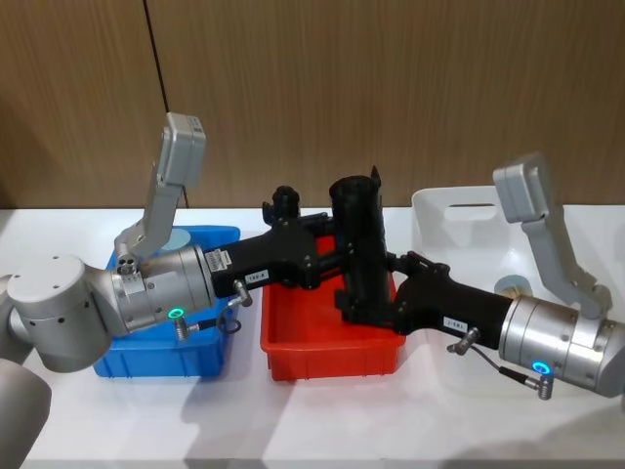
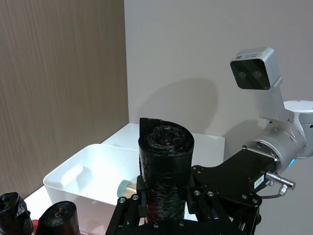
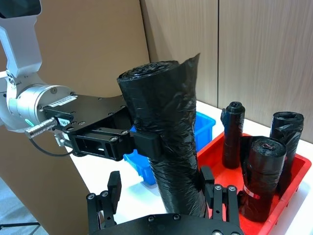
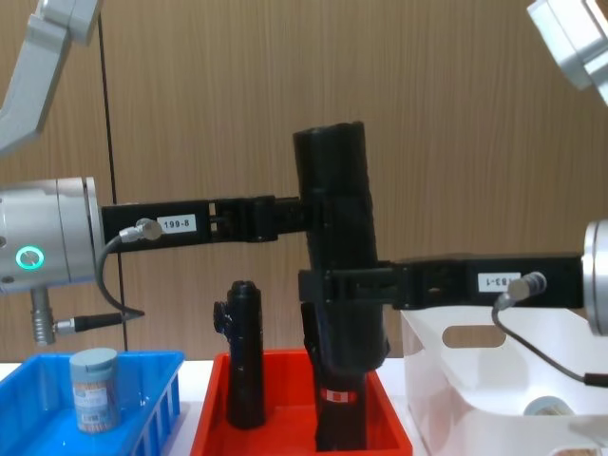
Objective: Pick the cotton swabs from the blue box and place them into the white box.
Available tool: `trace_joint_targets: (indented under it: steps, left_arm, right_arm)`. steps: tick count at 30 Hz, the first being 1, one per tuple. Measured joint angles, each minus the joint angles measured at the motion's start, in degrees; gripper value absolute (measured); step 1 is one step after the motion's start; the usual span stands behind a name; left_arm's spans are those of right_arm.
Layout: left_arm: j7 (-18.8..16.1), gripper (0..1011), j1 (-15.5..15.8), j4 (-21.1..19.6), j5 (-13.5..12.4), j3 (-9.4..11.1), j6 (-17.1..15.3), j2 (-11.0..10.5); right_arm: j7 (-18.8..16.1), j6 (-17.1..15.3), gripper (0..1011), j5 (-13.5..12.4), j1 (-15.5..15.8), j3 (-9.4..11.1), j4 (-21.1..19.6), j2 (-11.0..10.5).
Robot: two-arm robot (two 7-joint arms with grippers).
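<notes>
Tall black roll of crinkled shiny plastic film (image 4: 337, 247), between matt black metal pincer fingers (image 3: 146, 145). Glossy smooth white plastic bin (image 2: 88, 166) behind the pincer; ribbed bright blue plastic basket (image 4: 142, 408) w/ semi-gloss finish.

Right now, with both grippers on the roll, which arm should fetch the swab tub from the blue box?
Left. The blue box with its swab tub sits below the left arm; the right arm is over the white box, beyond the red tray. The left gripper must first release the black roll.
</notes>
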State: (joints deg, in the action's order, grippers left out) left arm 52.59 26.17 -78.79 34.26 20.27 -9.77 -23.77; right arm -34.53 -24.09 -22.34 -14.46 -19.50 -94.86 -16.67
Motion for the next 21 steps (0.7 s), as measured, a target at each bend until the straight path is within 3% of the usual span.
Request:
trace_joint_targets:
  steps: [21]
  left_arm:
    - [0.0,450,0.0,0.0,0.0,0.0,0.0,0.0]
  right_arm:
    - [1.44,1.63,1000,1.3,-1.56,-1.21,2.91,1.24]
